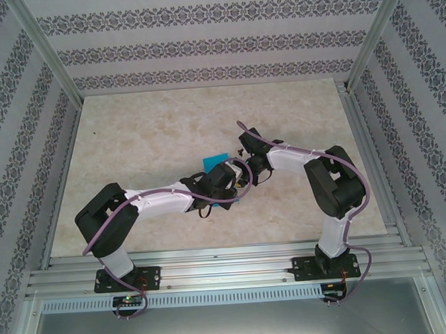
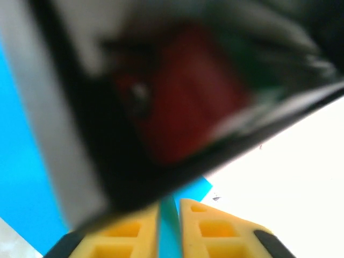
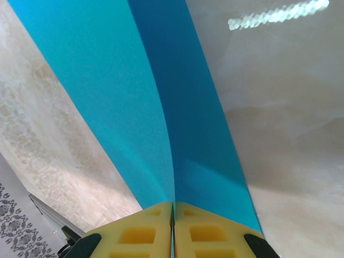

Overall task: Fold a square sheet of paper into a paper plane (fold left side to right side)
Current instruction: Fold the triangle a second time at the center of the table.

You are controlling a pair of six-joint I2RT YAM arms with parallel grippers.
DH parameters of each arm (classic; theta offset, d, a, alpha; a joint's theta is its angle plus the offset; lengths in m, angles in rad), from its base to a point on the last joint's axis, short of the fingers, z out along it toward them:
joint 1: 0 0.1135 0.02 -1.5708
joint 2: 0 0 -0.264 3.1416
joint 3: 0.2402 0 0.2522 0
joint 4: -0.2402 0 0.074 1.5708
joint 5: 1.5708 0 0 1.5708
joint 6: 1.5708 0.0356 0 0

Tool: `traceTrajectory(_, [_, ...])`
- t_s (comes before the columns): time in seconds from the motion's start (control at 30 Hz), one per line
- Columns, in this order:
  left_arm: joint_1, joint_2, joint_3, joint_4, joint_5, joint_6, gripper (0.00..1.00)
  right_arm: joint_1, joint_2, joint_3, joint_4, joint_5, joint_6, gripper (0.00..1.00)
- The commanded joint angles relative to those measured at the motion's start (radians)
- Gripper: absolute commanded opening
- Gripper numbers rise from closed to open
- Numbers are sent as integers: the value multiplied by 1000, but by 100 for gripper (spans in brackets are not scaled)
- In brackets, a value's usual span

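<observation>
My left pincer [image 2: 169, 228] was closing on the sheet of paper [image 2: 21, 150], a thin blue edge showing between its yellow tips. My right pincer [image 3: 173, 226] was clamped on the same sheet, which ran off toward 11 o'clock in two bowed layers, near the middle of the desk [image 1: 146, 133]. With both grips so near each other, I judged that pulling apart could tear the sheet, and an uneven pull could set the crease crooked.
</observation>
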Motion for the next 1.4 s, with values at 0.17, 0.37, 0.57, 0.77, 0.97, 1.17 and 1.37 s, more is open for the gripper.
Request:
traceTrajectory(0.17, [17,-29,14,-40,66,-8,0,-7,-17,43,-27,16,-53,12])
traceTrajectory(0.37, [97,-74,-24,-4,225,-23,0,-24,-105,12,-35,89,-109,34])
traceTrajectory(0.57, [204,-87,-60,32,392,-27,0,-51,-244,-134,129,104,-100,48])
traceTrajectory(0.77, [309,-82,-88,78,534,-17,2,-39,-263,-236,244,76,-96,36])
traceTrajectory(0.97, [368,-33,-72,74,619,18,5,21,-224,-299,347,59,-62,26])
traceTrajectory(1.17, [407,-5,-66,65,629,42,6,64,-164,-301,366,66,-40,19])
traceTrajectory(1.37, [423,25,-61,60,631,59,6,78,-116,-284,323,86,-45,17])
